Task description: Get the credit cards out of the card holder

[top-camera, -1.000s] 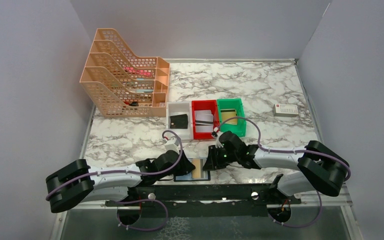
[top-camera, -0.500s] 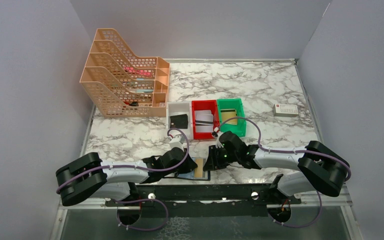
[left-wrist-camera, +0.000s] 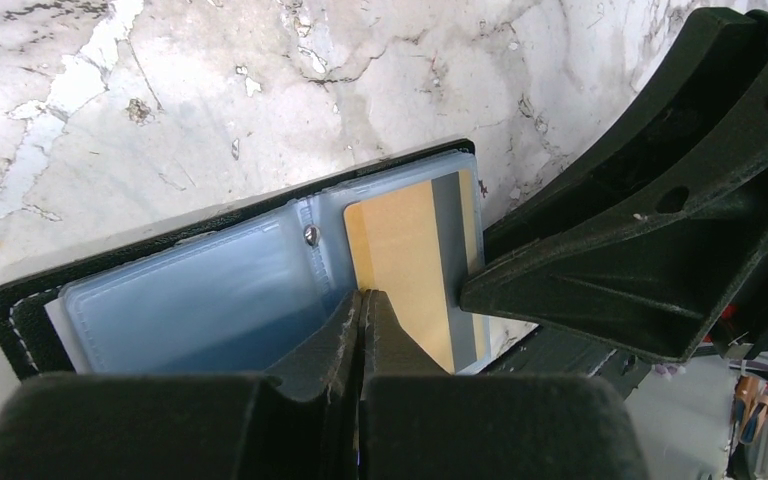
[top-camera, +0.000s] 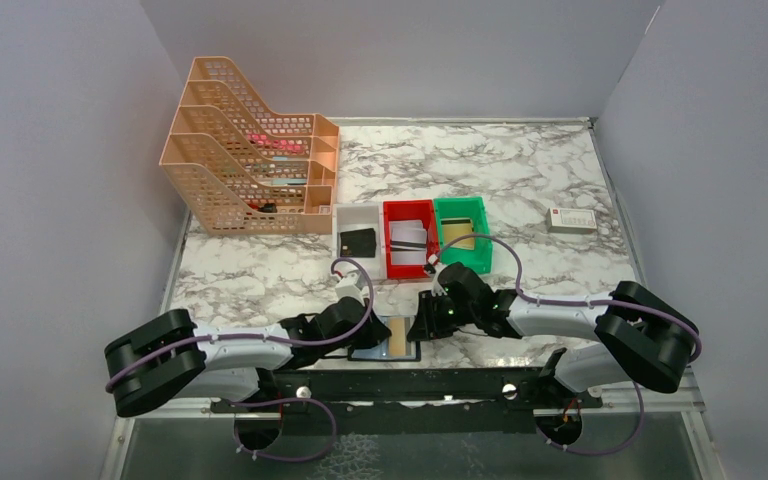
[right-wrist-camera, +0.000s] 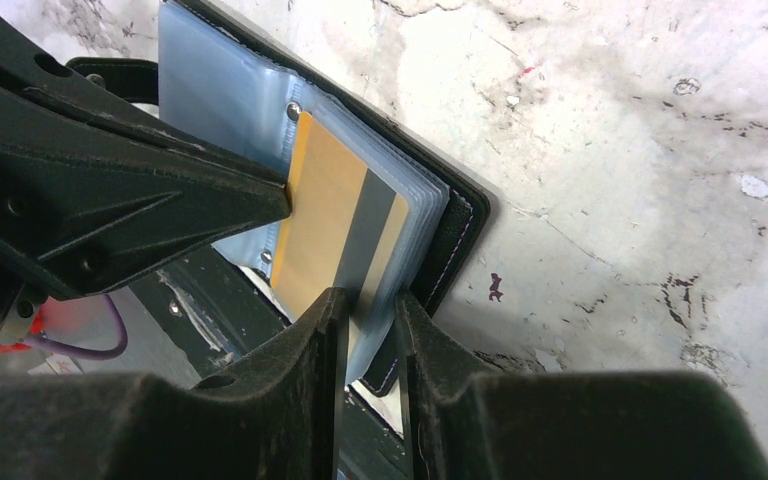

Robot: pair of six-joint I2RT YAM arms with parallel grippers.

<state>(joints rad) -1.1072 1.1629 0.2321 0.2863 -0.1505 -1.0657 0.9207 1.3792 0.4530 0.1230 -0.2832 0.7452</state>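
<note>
The card holder (top-camera: pixel 370 348) lies open at the table's near edge, its blue-grey sleeves up (left-wrist-camera: pixel 190 300), its black cover showing (right-wrist-camera: pixel 460 230). A tan-gold credit card (top-camera: pixel 397 338) with a grey stripe lies in the right half (left-wrist-camera: pixel 405 270) (right-wrist-camera: pixel 325 210). My left gripper (top-camera: pixel 380 333) is shut, its tips (left-wrist-camera: pixel 362 296) touching the card's left edge (right-wrist-camera: pixel 282 200). My right gripper (top-camera: pixel 422 330) (left-wrist-camera: pixel 470 290) has its jaws close together astride the holder's near right corner (right-wrist-camera: pixel 368 300). Sleeves and the card's end sit between them.
Behind the holder stand a white bin (top-camera: pixel 360 218) with a small black square piece (top-camera: pixel 358 241), a red bin (top-camera: pixel 388 240) and a green bin (top-camera: pixel 485 235). A peach file rack (top-camera: pixel 250 150) stands back left. A white box with a red mark (top-camera: pixel 571 220) lies right. A black rail (top-camera: pixel 390 381) runs along the near edge.
My left arm's elbow has shifted right and a little forward, then slightly back. Its gripper stays at the card. The right arm and the holder have not visibly moved.
</note>
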